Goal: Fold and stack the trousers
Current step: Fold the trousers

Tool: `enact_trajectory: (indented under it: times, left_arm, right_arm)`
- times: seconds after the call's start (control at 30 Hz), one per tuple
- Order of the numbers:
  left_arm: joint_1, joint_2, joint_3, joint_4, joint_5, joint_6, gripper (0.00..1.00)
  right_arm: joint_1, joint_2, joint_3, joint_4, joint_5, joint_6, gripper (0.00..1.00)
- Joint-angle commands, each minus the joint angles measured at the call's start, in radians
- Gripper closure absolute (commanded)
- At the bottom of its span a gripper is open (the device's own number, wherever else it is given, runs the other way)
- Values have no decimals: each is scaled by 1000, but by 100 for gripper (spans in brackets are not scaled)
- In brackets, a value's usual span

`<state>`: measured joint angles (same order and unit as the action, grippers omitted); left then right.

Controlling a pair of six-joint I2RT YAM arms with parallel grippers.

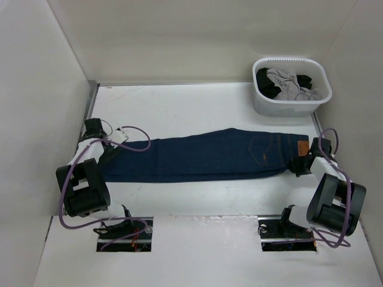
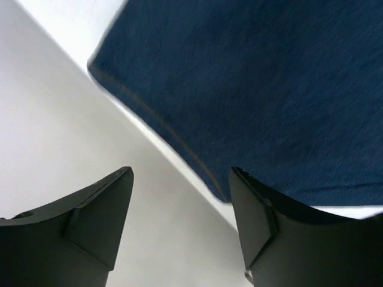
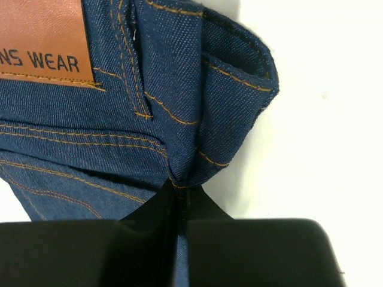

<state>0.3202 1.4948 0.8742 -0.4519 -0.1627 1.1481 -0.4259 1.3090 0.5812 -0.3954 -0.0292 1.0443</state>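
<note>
While clamping the long dark navy-blue denim trousers (image 1: 203, 156) at three o'clock in the right gripper (image 3: 179, 197), hovering open with the left gripper (image 2: 181, 179) at nine, halved lengthwise, apparently, cross-folding and stacking pending!

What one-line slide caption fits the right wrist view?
Right pincer shut on the waistband of the jeans, near the tan patch.

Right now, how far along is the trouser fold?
Done: the jeans lie stretched flat across the table, legs apparently laid one on the other. In hand: the right hand is pinched shut on the waistband; the left hand is open at the leg hem, nothing gripped. Left: crosswise folds and stacking; no folded pile shows yet.
</note>
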Motion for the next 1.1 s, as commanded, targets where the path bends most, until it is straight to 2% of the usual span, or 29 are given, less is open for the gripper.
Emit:
enact_trajectory:
  times: [0.0, 0.1, 0.2, 0.33, 0.47, 0.53, 0.6, 0.67, 0.77, 0.9, 1.07]
  left_arm:
    - [-84, -7, -4, 67, 91, -1, 34]
    - [-199, 45, -12, 91, 72, 7, 33]
    - [-264, 140, 8, 113, 31, -7, 36]
    - [-333, 205, 32, 147, 3, -57, 36]
    - [-379, 239, 48, 159, -9, -102, 35]
    - [-392, 252, 46, 159, -11, -122, 35]
    - [-398, 263, 42, 159, -8, -134, 35]
    - [-404, 274, 39, 162, -11, -142, 36]
    - [-401, 277, 34, 168, -23, -148, 36]
    - [-390, 271, 31, 168, -38, -152, 35]
    - [-361, 297, 49, 163, -58, -192, 35]
  right_arm:
    - [-7, 7, 32, 59, 55, -36, 100]
    - [12, -23, 104, 26, 118, -105, 100]
    - [23, -106, 193, -31, 214, -199, 100]
    - [96, -226, 354, -60, 353, -482, 100]
    - [375, -298, 436, 18, 396, -855, 100]
    - [602, -309, 448, 36, 402, -1013, 100]
    - [823, -274, 473, 35, 434, -1104, 100]
    - [1004, -190, 518, 32, 463, -1161, 100]
    - [1187, -23, 618, 4, 419, -1240, 100]
    - [1328, 174, 713, 12, 452, -1198, 100]
    - [1457, 355, 784, 56, 551, -1019, 100]
